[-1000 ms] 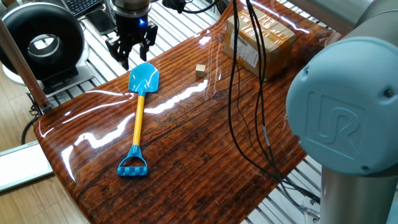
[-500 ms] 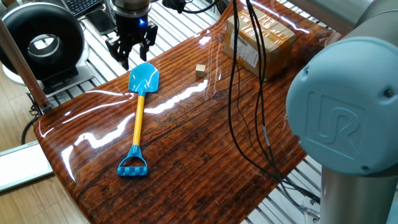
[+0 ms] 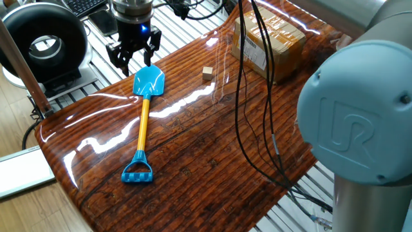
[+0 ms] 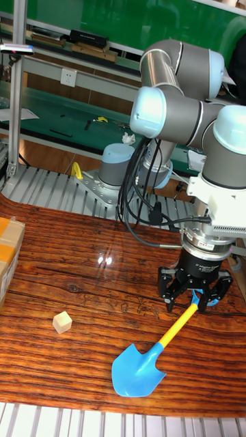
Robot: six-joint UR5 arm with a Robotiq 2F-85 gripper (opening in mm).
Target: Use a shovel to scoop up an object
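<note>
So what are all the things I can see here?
shovel: one, blue blade and handle end, yellow shaft, flat on the table.
wooden cube: one, light tan, alone on the table beside the blade.
cardboard box: one, brown, taped, far table corner.
table: one, shiny reddish-brown wood.
black ring thing: one, off the table edge.
cables: several, black, hanging over the table.
tool: one, black, open, high above the shovel, holding nothing.
robot arm: one, grey and pale blue.
</note>
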